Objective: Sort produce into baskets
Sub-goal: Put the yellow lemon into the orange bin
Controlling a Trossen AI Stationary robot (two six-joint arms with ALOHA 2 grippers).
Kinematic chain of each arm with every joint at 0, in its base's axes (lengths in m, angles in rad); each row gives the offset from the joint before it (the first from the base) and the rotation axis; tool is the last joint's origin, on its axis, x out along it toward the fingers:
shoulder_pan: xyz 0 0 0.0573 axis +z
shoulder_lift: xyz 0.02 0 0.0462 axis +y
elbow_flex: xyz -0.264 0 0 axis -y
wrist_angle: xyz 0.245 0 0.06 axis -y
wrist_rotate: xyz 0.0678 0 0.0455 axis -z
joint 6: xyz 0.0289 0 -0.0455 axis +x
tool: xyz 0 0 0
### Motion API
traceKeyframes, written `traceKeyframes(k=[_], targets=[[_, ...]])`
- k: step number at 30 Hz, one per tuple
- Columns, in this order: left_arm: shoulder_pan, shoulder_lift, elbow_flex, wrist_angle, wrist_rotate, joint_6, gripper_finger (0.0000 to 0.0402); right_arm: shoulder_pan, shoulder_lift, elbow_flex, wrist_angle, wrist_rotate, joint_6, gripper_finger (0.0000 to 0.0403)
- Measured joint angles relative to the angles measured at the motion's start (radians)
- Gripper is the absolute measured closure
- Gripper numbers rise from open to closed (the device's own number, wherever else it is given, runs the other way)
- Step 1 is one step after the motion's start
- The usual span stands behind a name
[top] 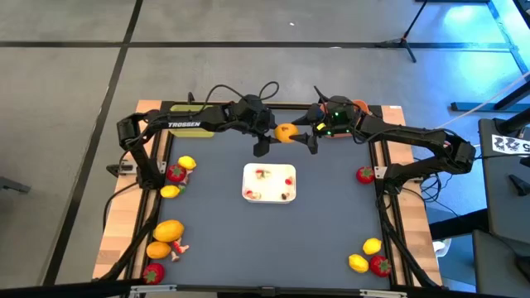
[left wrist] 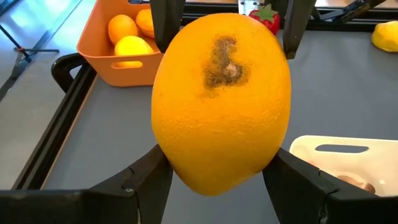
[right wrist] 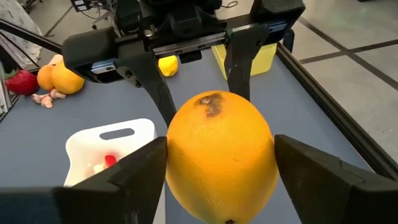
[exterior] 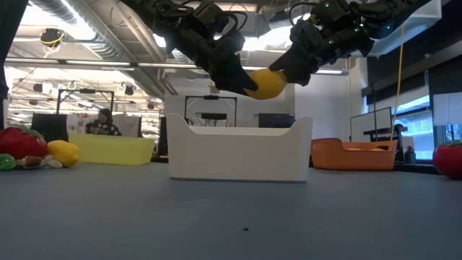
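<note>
An orange fruit [top: 286, 132] hangs above the table's far middle, beyond the white tray [top: 269, 182]. My left gripper [left wrist: 214, 180] comes at it from the left and my right gripper [right wrist: 221, 168] from the right, and both are shut on it. The orange basket [left wrist: 118, 50] at the far right holds orange and yellow fruits. The yellow-green basket [exterior: 115, 148] stands at the far left, mostly hidden under my left arm in the high view. More produce lies along both side edges. My left gripper pinches the orange fruit's lower flanks [left wrist: 171, 168] between its two fingers, coming level from the table's left and slanting a little down. The fruit is lifted clear of the table. My right gripper pinches the fruit's two sides [right wrist: 177, 155] between its fingers [right wrist: 143, 165], coming roughly level from the table's right, opposite the left gripper's fingers.
The white tray holds small red scraps. A strawberry [top: 175, 173] and lemons [top: 187, 163] lie at the left edge, with more fruit [top: 169, 231] at the near left. A strawberry [top: 365, 175] sits at the right edge, and lemons [top: 373, 246] and a strawberry [top: 380, 265] at the near right.
</note>
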State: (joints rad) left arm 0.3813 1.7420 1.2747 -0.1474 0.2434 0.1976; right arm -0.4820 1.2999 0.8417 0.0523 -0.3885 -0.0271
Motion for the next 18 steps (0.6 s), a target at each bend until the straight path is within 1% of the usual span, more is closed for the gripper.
traceKeyframes(k=[4,12,15,18], targets=[[-0.001,0.0,0.0,0.008,0.003,0.0,0.0176,0.0,0.001,0.0,0.001,0.007,0.024,0.0093],[-0.002,0.0,0.003,0.026,0.011,-0.006,0.0176,0.001,0.003,0.0,-0.009,0.03,0.054,0.0025],[-0.002,0.0,0.003,0.038,0.01,-0.007,0.0176,0.0,0.003,0.0,-0.01,0.034,0.054,0.0013],[-0.003,0.0,0.003,0.046,0.01,-0.007,0.0176,0.0,0.003,0.0,-0.01,0.02,0.055,0.0015]])
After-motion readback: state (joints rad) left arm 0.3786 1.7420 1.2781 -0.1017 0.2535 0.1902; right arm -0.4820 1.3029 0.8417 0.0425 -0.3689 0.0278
